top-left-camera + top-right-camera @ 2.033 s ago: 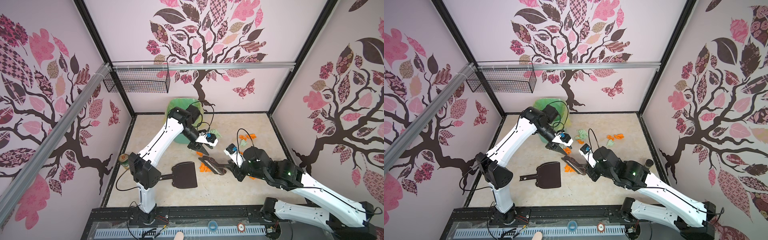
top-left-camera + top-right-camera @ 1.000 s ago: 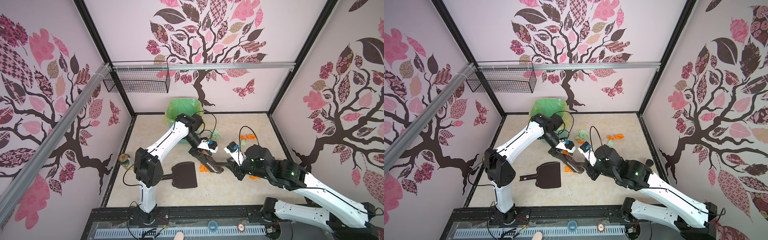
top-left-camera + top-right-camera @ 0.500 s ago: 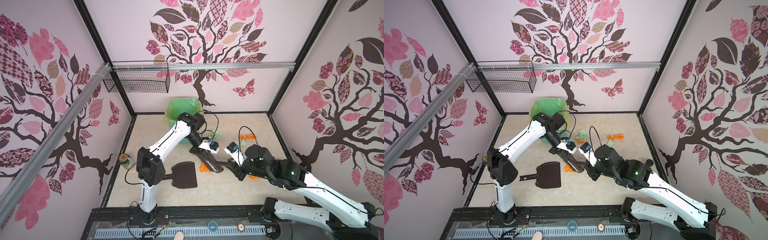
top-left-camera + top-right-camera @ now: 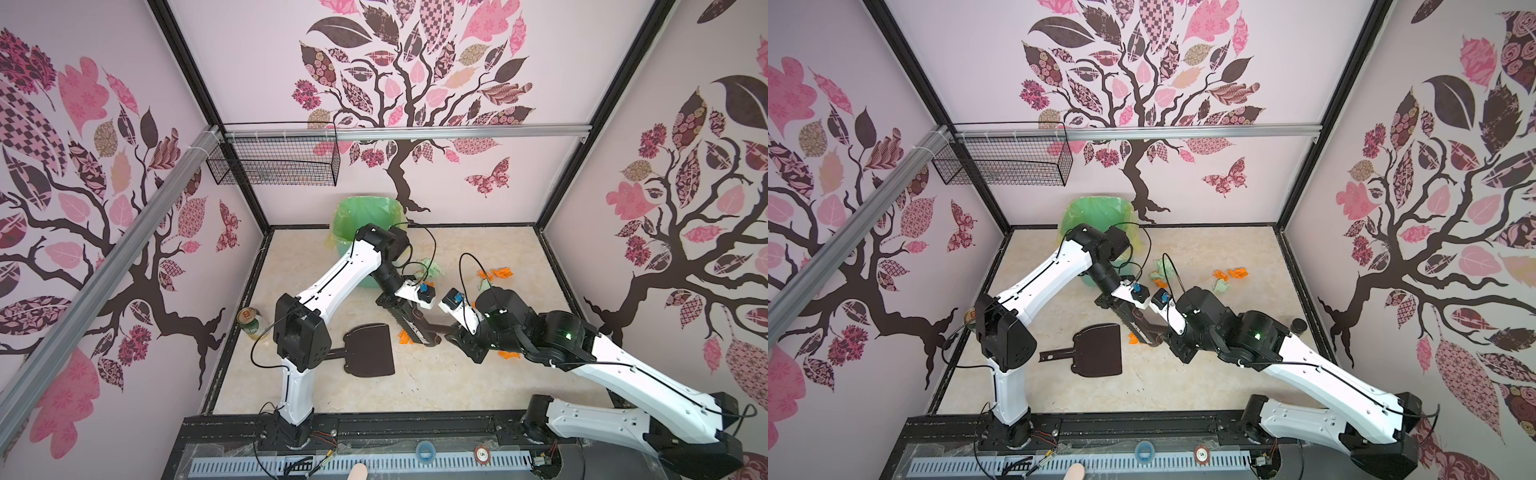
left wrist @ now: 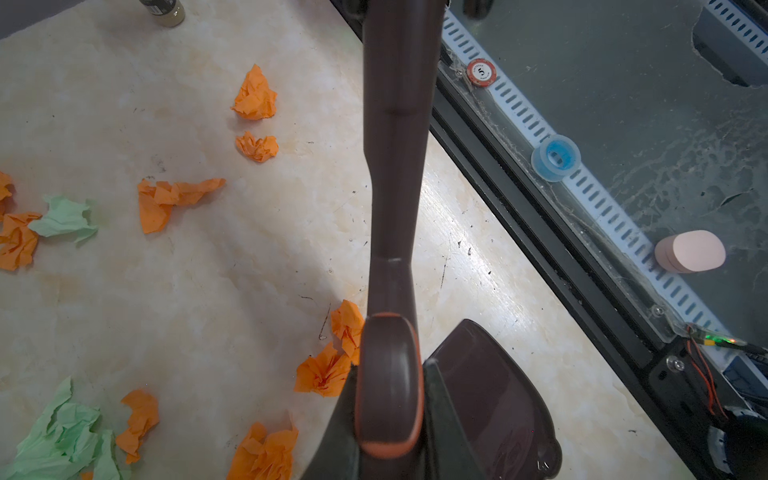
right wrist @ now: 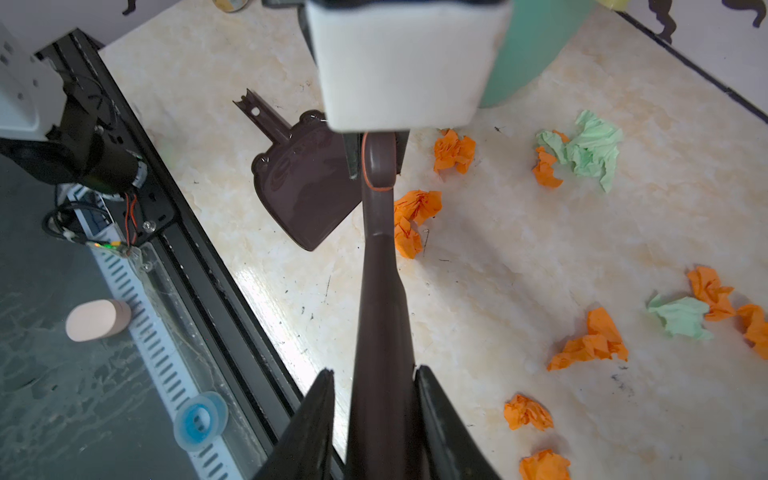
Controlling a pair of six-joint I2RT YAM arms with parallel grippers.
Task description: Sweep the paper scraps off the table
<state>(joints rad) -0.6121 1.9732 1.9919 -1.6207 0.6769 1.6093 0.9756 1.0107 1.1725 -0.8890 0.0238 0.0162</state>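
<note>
A dark brown brush (image 4: 409, 326) (image 4: 1133, 322) hangs low over the beige table (image 4: 457, 386), held at one end. My left gripper (image 4: 411, 309) (image 5: 390, 374) is shut on its head end; my right gripper (image 4: 455, 332) (image 6: 374, 372) is open around its handle. Orange and mint paper scraps lie scattered: orange ones (image 4: 403, 336) (image 6: 415, 208) right beside the bristles, more at the far right (image 4: 1235, 273), a green wad (image 4: 430, 268) (image 6: 586, 149) behind the arms, others (image 5: 166, 199) spread out. The brown dustpan (image 4: 370, 351) (image 6: 307, 187) lies flat just left of the brush.
A green bin with a yellow-green liner (image 4: 365, 220) stands at the back, behind the left arm. A can (image 4: 251, 324) sits by the left edge. A wire basket (image 4: 274, 166) hangs on the back left wall. The black slotted rail (image 4: 374, 459) runs along the front.
My left gripper came down from behind onto the brush's head end and closed on it. The right gripper opened a little around the handle and barely moved.
</note>
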